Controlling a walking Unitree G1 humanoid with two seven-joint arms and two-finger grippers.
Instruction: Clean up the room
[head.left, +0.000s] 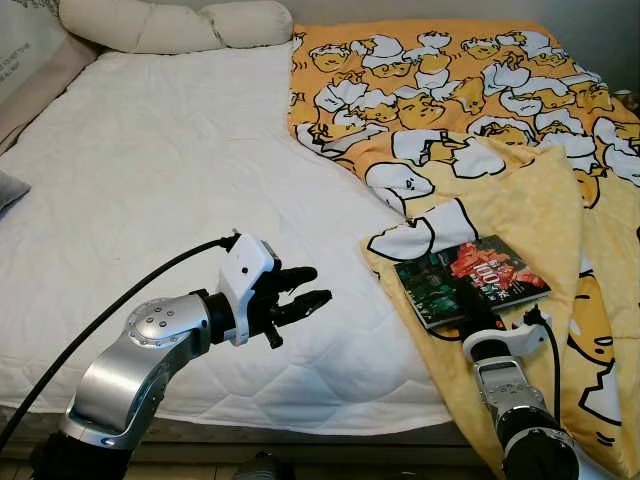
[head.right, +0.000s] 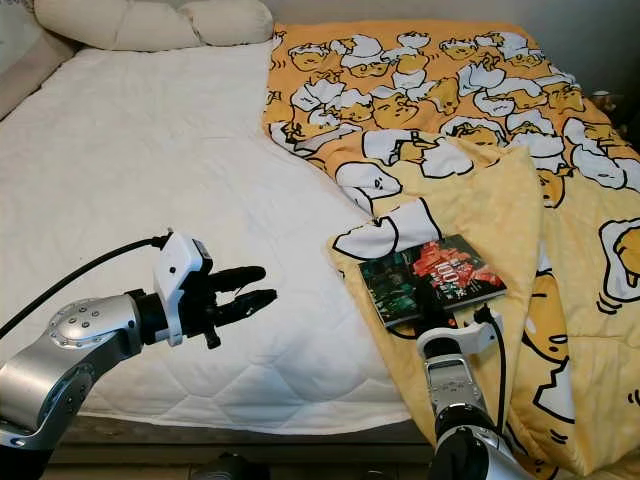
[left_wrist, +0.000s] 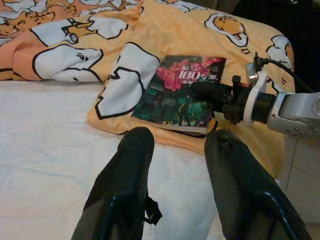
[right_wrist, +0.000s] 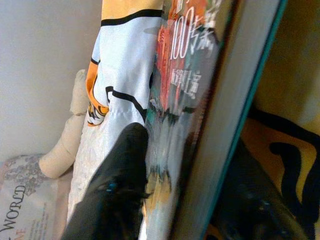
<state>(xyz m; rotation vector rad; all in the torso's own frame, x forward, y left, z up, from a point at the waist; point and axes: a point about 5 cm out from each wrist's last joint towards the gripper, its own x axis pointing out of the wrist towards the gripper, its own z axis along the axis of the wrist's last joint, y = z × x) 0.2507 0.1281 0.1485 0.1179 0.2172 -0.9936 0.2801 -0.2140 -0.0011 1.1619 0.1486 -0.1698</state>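
Note:
A paperback book with a dark green and red cover lies on the yellow egg-print blanket, near the bed's front right edge. My right gripper reaches up from below that edge and is shut on the book's near edge. In the right wrist view one black finger lies on the cover and the other sits beneath it. My left gripper hovers open over the white sheet, left of the book, and points toward it. The left wrist view shows the book beyond its fingers.
Two cream pillows lie at the head of the bed. A grey cushion corner pokes in at the left edge. The blanket is bunched over the right half of the bed. The mattress front edge runs just before me.

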